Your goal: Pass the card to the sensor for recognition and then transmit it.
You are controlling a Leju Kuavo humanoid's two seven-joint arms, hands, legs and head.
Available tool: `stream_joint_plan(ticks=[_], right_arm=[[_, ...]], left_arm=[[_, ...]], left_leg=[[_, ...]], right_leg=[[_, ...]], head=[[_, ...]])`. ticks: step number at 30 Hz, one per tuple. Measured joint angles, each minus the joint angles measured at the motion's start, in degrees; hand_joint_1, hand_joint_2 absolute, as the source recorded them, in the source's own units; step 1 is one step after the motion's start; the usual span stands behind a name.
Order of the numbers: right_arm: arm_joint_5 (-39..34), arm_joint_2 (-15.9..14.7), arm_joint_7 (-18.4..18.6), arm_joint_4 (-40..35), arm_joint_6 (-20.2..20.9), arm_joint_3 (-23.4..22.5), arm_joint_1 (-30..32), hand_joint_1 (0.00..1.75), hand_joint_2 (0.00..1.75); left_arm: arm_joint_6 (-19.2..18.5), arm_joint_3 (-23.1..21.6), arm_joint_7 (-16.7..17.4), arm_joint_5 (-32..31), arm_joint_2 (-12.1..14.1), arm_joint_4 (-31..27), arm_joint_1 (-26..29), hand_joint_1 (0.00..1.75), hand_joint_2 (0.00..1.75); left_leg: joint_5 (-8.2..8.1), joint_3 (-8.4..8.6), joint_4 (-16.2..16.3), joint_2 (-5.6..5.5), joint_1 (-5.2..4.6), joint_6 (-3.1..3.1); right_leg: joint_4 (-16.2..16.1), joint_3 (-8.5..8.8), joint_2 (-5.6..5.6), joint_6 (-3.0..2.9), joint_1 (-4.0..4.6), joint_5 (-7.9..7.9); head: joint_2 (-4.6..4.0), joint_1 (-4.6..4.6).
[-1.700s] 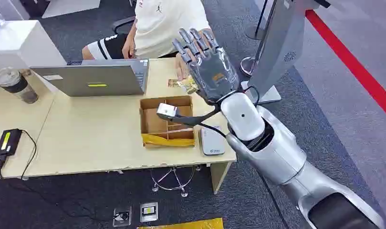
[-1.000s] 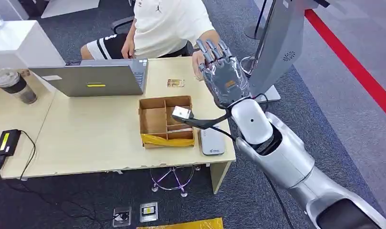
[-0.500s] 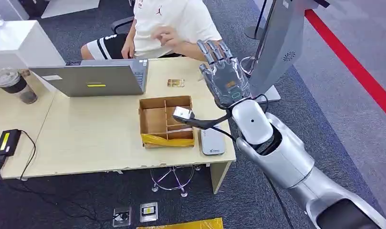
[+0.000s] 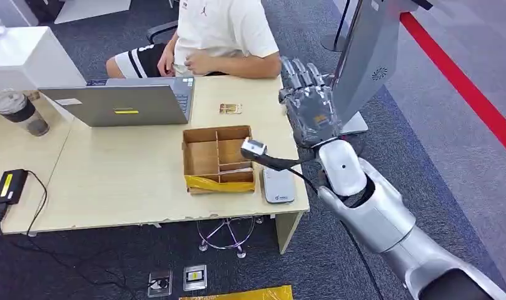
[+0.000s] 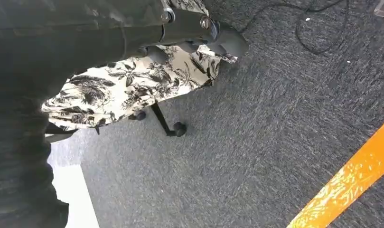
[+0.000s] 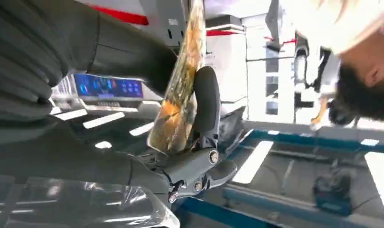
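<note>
Your right hand (image 4: 311, 109) is raised over the bench's (image 4: 131, 175) far right corner, pinching the card (image 6: 178, 102) edge-on, long axis along the fingers. The grey sensor panel (image 4: 369, 53) stands just right of it; the person (image 4: 222, 37) sits farther left.

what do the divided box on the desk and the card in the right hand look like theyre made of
Divided box: brown corrugated cardboard by its look, matte, with thin raw-edged partitions and yellow tape along the front. Card, held in the right hand: probably glossy plastic or laminate, since its amber printed face catches highlights; uncertain.
</note>
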Motion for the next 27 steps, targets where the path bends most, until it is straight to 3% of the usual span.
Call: stream_joint_plan(ticks=[5, 13, 19, 27], right_arm=[[-9.6, -2.3, -1.0, 0.8, -12.1, -4.7, 5.8, 1.75, 1.75], [-19.8, -1.3, -5.8, 7.0, -21.5, -7.0, 12.0, 1.75, 1.75], [-23.6, 2.7, -10.1, 14.3, -24.4, -6.5, 12.6, 1.75, 1.75], [-26.1, 8.1, -12.9, 19.6, -23.6, -5.6, 12.6, 1.75, 1.75]], left_arm=[[0.6, 0.0, 0.1, 0.6, 0.2, 0.0, 1.0, 0.00, 1.75], [1.7, 0.8, 0.4, 2.2, 0.3, 0.0, 2.4, 0.00, 1.75], [1.6, 1.9, 1.4, 3.3, 0.3, 0.0, 2.6, 0.00, 1.75], [1.3, 2.8, 2.4, 3.8, 0.1, 0.0, 2.6, 0.00, 1.75]], left_leg=[[-0.10, -0.01, 0.0, 0.00, 0.00, -0.05], [-0.12, -0.02, 0.0, 0.06, 0.05, -0.07], [-0.11, -0.03, 0.0, 0.04, 0.08, -0.08], [-0.11, -0.04, 0.0, 0.04, 0.08, -0.08]], right_leg=[[0.0, 0.02, 0.00, 0.00, -0.01, -0.01], [0.0, 0.01, 0.04, -0.01, 0.03, -0.01], [0.0, 0.01, 0.05, -0.02, 0.06, -0.02], [0.0, 0.01, 0.07, -0.02, 0.06, -0.02]], head=[[0.00, 0.02], [0.00, 0.00], [0.00, 0.02], [0.00, 0.02]])
